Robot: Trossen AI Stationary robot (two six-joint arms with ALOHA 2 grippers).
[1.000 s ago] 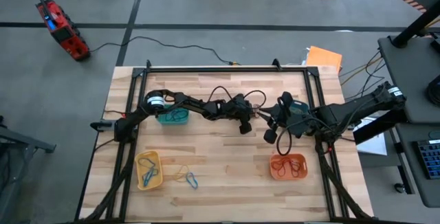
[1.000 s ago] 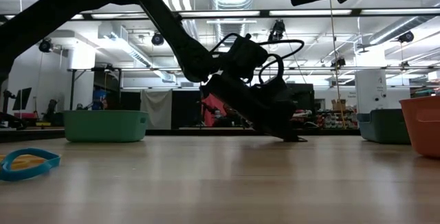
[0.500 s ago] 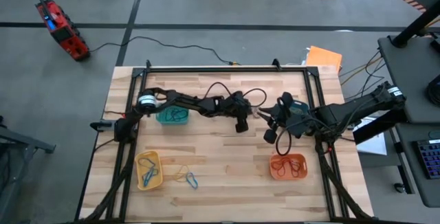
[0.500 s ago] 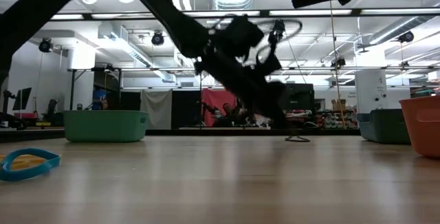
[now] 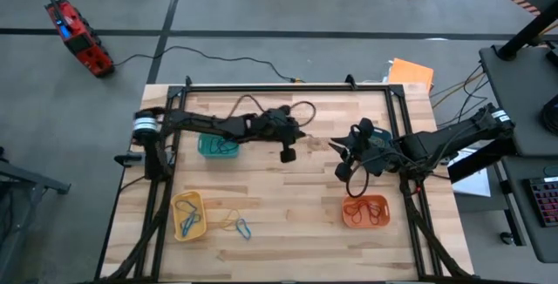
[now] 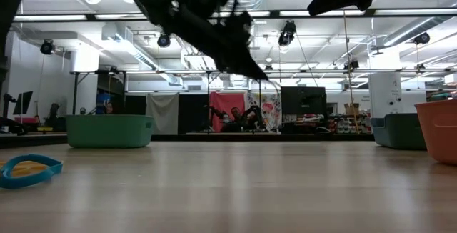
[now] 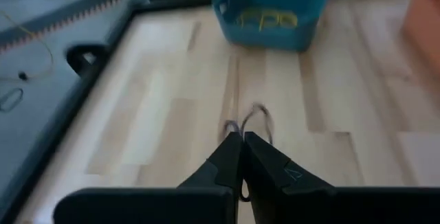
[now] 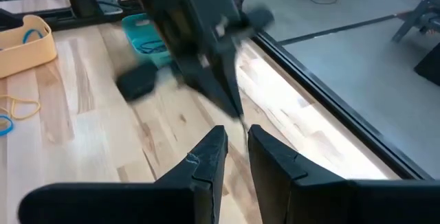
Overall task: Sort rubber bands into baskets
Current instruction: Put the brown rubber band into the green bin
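Left gripper (image 7: 242, 136) clenched on grey rubber band (image 7: 249, 117), raised above table (image 5: 288, 206), between teal basket (image 5: 217, 148) and right gripper (image 8: 236, 141), which hovers slightly parted, holding nothing. Advice: keep pinch firm, carry loop clear above basket rim, release only over matching basket.
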